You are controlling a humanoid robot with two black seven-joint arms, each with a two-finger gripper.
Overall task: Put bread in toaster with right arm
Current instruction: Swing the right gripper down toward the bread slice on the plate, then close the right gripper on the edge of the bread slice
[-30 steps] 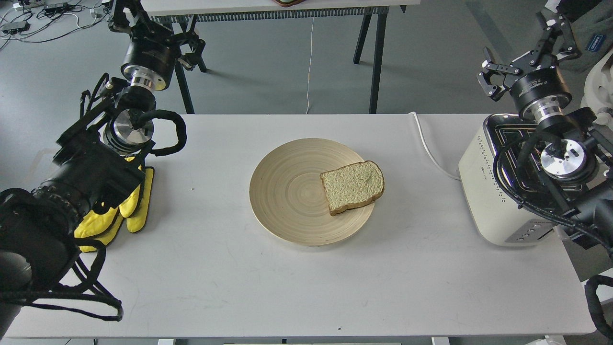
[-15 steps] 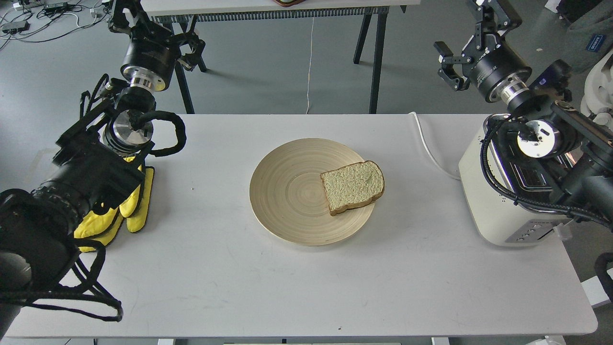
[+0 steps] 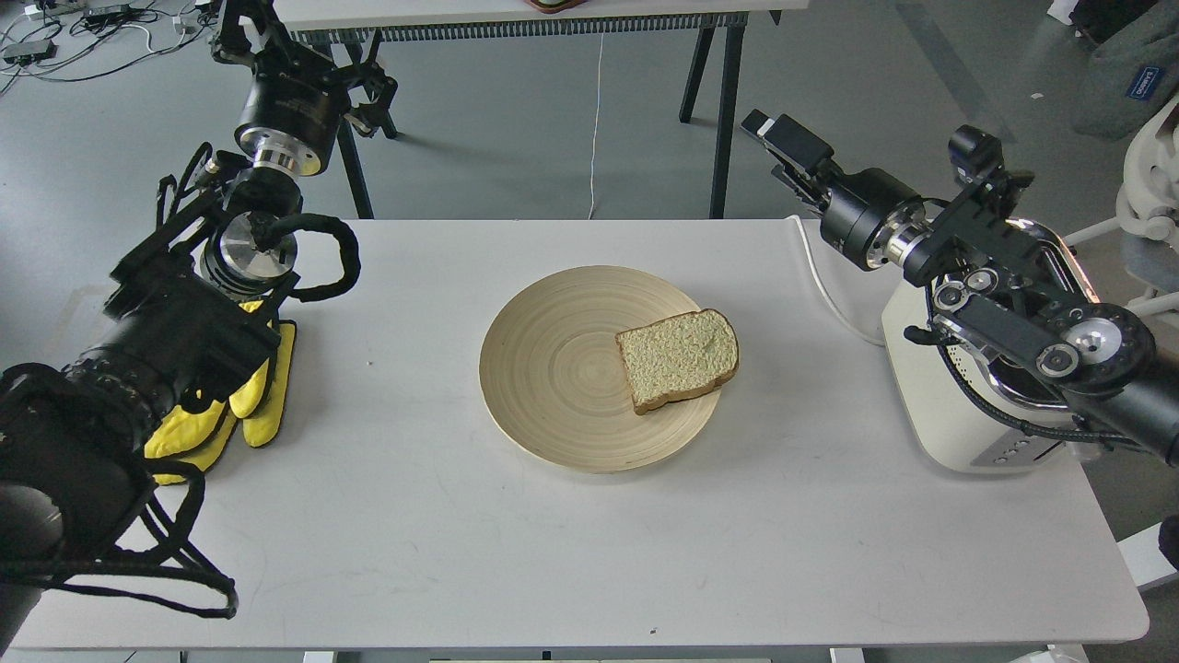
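The bread (image 3: 677, 359) is a pale slice with a tan crust, lying flat on the right side of a round wooden plate (image 3: 553, 368), its corner over the rim. The cream-white toaster (image 3: 953, 414) stands at the table's right edge, its chrome top largely hidden behind my right arm. My right gripper (image 3: 781, 140) points left, above the table's far edge, up and to the right of the bread; it is seen edge-on, so its fingers cannot be told apart. My left gripper (image 3: 276, 51) is raised at the far left, dark against the floor.
Yellow gloves (image 3: 253, 396) lie on the table under my left arm. The toaster's white cord (image 3: 824, 285) runs across the far right of the white table (image 3: 589, 552). A second table with black legs (image 3: 723, 110) stands behind.
My right arm has swung left and down from above the toaster, and its gripper now points left over the table's far edge. The bread, plate and left arm have not moved.
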